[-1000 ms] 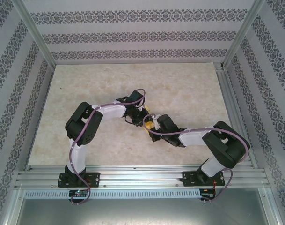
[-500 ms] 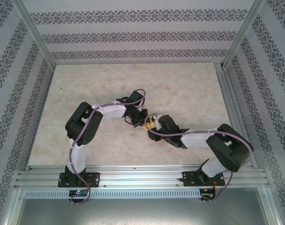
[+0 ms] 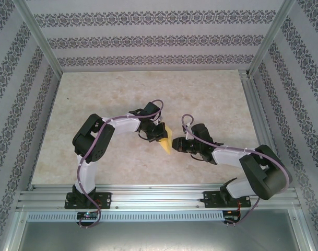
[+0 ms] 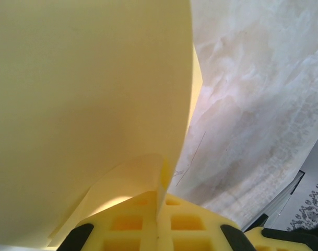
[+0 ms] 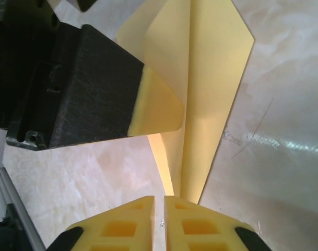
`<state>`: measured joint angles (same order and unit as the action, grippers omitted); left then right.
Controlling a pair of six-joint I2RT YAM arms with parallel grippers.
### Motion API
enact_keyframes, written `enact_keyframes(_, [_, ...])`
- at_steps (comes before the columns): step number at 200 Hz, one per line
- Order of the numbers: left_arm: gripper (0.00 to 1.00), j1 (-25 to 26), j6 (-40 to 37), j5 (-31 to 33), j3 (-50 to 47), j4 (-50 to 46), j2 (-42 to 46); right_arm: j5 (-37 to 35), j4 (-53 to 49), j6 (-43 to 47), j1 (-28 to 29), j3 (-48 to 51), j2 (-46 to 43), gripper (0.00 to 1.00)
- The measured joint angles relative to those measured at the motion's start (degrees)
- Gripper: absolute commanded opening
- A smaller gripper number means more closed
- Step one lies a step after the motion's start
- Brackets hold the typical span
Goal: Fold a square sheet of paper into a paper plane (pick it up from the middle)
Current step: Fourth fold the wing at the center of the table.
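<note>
A marbled beige table (image 3: 211, 99) stands inside an aluminium frame (image 3: 148, 196), with walls (image 3: 148, 39) papered in floral stripes. The left gripper (image 3: 160, 135) has its fingers clamped on the pale-yellow paper plane (image 3: 166, 140), which sticks out just right of it, its long axis running far-to-near and its narrow point toward the arms' bases. Just right of the left gripper, the right gripper (image 3: 175, 147) has its fingers slightly apart at that point; whether they touch the paper I cannot tell.
</note>
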<state>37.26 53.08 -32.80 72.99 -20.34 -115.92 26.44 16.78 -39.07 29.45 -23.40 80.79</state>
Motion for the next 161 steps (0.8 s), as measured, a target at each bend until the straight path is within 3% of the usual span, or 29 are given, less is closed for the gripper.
enact_keyframes(22, [0.0,-0.1,-1.3,-1.0,-0.7,0.6,0.0,1.7,-0.1,-2.2,-0.7,-0.5,1.2,0.07])
enact_keyframes(35, [0.0,-0.1,-1.8,-1.4,-1.2,1.1,0.1,2.7,0.0,-3.3,-0.7,-1.2,2.1,0.15])
enact_keyframes(49, [0.0,-0.3,-1.9,-1.8,-1.9,1.6,0.4,3.7,0.0,-4.3,-0.7,-2.1,2.8,0.17])
enact_keyframes(89, [0.0,-0.5,-2.3,-3.4,-3.0,3.0,2.1,3.9,-0.5,-4.6,-0.7,-4.0,4.0,0.08])
enact_keyframes(161, [0.0,-0.9,-4.9,-4.5,-4.0,4.2,2.9,4.1,0.3,-5.9,-0.7,-4.7,9.5,0.08])
